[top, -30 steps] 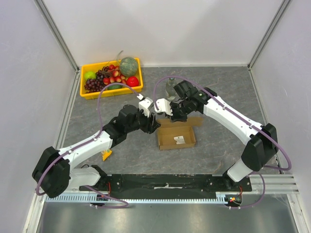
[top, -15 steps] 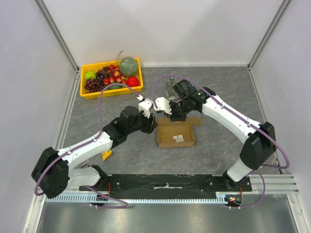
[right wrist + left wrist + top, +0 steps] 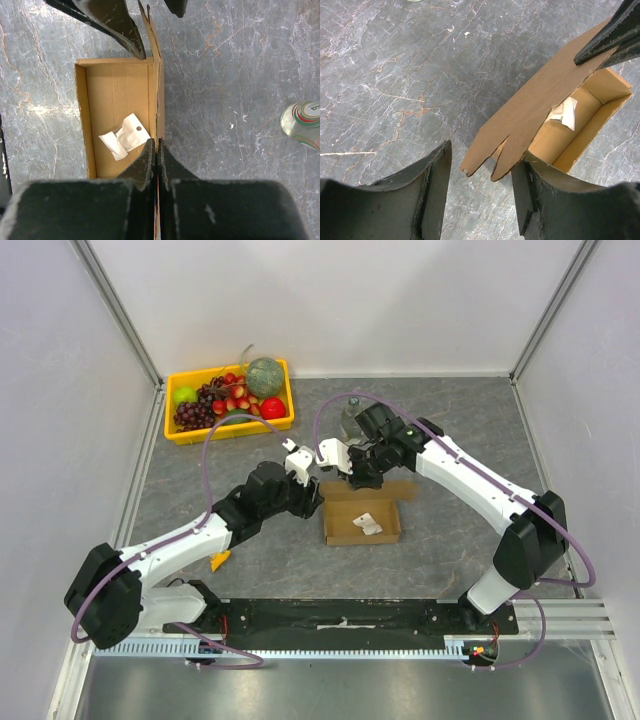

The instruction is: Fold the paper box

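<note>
**Right hand pinches the box's long flap while the left hand waits open at its end**

The paper box lies near the middle of the desk. It is an open brown cardboard tray with its mouth facing up. A crumpled white slip rests on its floor. Along the box's 12 o'clock edge in the overhead view, a long flap rises from the wall, and its free end is notched.

The right hand comes in from 2 o'clock and is clenched on that flap. In its own wrist view the two fingers press together with only the thin cardboard edge between them.

The left hand reaches in from 8 o'clock to the box's 10 o'clock corner. It is released, with its fingers partly open and the flap's notched end lying in the gap between them. One finger sits just beside the box's end wall. Whether either finger touches the cardboard cannot be told.

A yellow tray holding fruit sits at 10 o'clock from the box, well apart from it. A striped container, round and clear with green and red bands, stands at 12 o'clock from the box, beyond the right hand. A small yellow scrap lies at 8 o'clock, beside the left arm.
</note>
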You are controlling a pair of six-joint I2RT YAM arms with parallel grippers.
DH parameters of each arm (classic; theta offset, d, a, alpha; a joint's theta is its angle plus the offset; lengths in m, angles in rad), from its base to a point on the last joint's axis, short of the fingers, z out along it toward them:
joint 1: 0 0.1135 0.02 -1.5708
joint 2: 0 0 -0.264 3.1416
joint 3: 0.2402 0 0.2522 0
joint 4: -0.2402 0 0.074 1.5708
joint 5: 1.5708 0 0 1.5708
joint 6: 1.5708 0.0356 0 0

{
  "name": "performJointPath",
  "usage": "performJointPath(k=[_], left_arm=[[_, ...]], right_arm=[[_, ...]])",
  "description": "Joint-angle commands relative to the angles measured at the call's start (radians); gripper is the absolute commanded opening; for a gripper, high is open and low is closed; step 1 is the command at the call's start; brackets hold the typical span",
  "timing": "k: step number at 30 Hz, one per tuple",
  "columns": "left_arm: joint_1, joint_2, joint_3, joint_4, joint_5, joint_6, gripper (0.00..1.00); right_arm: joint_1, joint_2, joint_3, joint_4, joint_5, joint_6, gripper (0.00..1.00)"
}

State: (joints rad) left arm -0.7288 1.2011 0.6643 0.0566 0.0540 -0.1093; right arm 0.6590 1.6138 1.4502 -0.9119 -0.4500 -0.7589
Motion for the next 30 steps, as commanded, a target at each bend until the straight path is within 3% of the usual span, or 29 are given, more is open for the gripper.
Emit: performJointPath(k=[1,6,16,26,30], left_arm=[[-0.009,-0.014,-0.011,0.052,-0.008,0.049,0.57],[-0.015,-0.011,-0.017,0.055,-0.013,0.057,0.57],[-0.027,0.011,-0.019,0.052,-0.051,0.059,0.47],[-0.029,0.029,-0.022,0.055,-0.079,0.042,0.31],[-0.029,0.031,-0.026,0.068,-0.077,0.037,0.16]], right_arm=[[-0.002,-0.003,0.052,0.021,0.004,0.015,0.00],[-0.002,-0.006,0.053,0.021,0.002,0.020,0.00],[-0.007,-0.003,0.050,0.025,-0.001,0.024,0.00],[-0.016,-0.026,0.030,0.057,-0.004,0.049,0.00],[-0.024,-0.037,0.013,0.087,-0.007,0.069,0.02]])
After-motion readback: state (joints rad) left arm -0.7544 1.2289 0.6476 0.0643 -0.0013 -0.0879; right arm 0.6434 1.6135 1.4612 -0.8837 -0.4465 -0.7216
